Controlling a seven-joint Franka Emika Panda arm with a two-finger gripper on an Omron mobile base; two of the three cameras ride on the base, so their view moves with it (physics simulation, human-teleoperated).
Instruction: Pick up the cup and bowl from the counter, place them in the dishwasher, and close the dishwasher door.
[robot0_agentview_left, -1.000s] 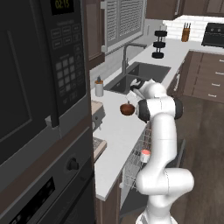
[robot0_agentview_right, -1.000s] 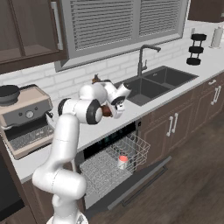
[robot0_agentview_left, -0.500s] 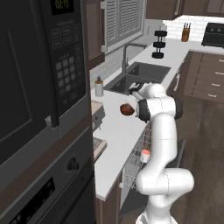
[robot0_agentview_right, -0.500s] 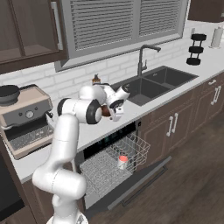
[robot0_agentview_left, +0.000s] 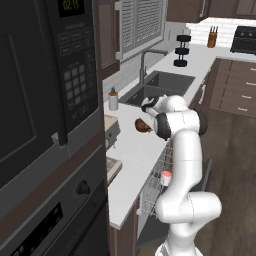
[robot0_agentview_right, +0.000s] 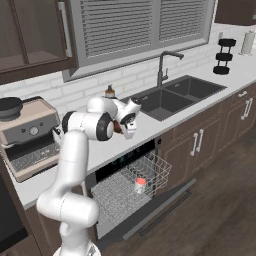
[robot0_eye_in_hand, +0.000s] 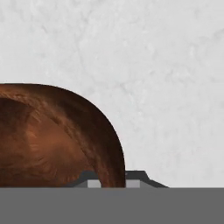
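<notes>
Pincer (robot0_eye_in_hand: 113, 183) narrowed onto the rim of the bowl (robot0_eye_in_hand: 52, 135), one fingertip either side of its wall; white worktop (robot0_eye_in_hand: 166, 78) lies beyond it.

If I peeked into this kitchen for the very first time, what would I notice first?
Probably the big white robot arm bending over the counter, its gripper closing on the rim of a dark reddish-brown bowl. Next, the dishwasher door hanging open below the counter, with the wire rack pulled out. A little cup with a red inside already stands in that rack.
</notes>
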